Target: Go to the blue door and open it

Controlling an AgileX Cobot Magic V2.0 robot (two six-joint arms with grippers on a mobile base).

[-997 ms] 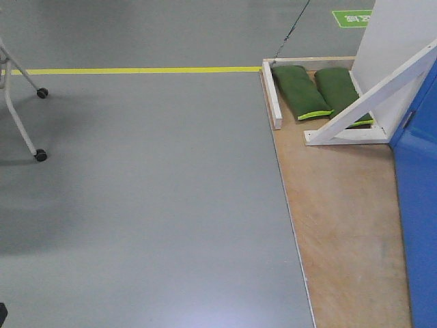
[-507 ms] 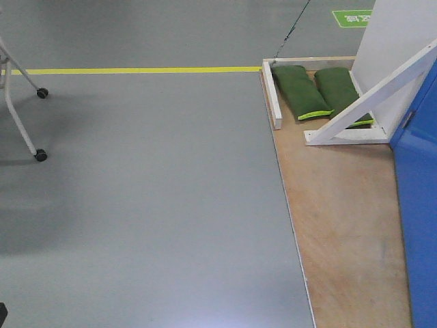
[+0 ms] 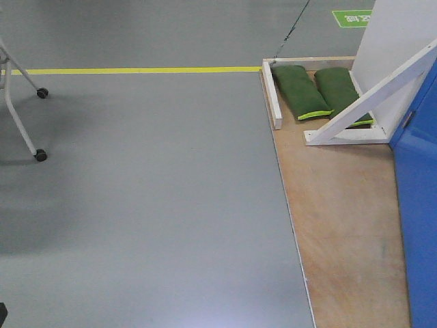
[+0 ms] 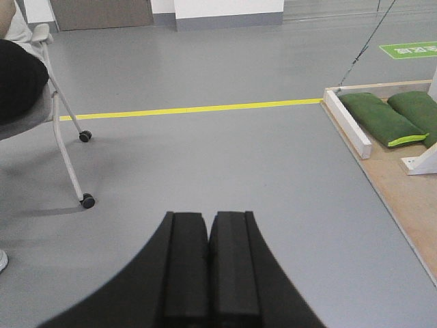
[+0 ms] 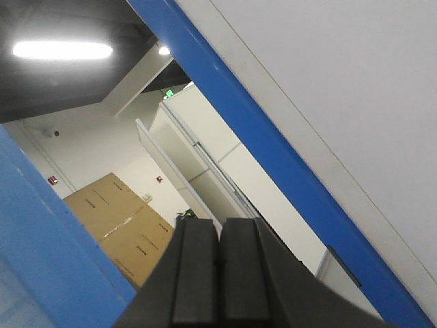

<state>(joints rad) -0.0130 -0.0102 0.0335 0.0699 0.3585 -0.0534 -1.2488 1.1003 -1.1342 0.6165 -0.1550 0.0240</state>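
Note:
The blue door [image 3: 418,205] shows as a glossy blue panel at the right edge of the front view, standing on a wooden platform [image 3: 341,225]. Its handle and lock are out of view. In the right wrist view a blue panel [image 5: 41,239] fills the lower left, and a blue strip [image 5: 273,157] runs diagonally along a white wall. A room with cardboard boxes shows between them. My right gripper [image 5: 219,229] is shut and empty, pointing into that gap. My left gripper [image 4: 208,222] is shut and empty above the grey floor.
A white slanted brace [image 3: 372,92] and two green sandbags [image 3: 300,92] stand at the platform's back. A white low rail [image 3: 273,102] edges the platform. A yellow floor line [image 3: 136,70] crosses the floor. A wheeled chair [image 4: 68,150] with a seated person stands at the left.

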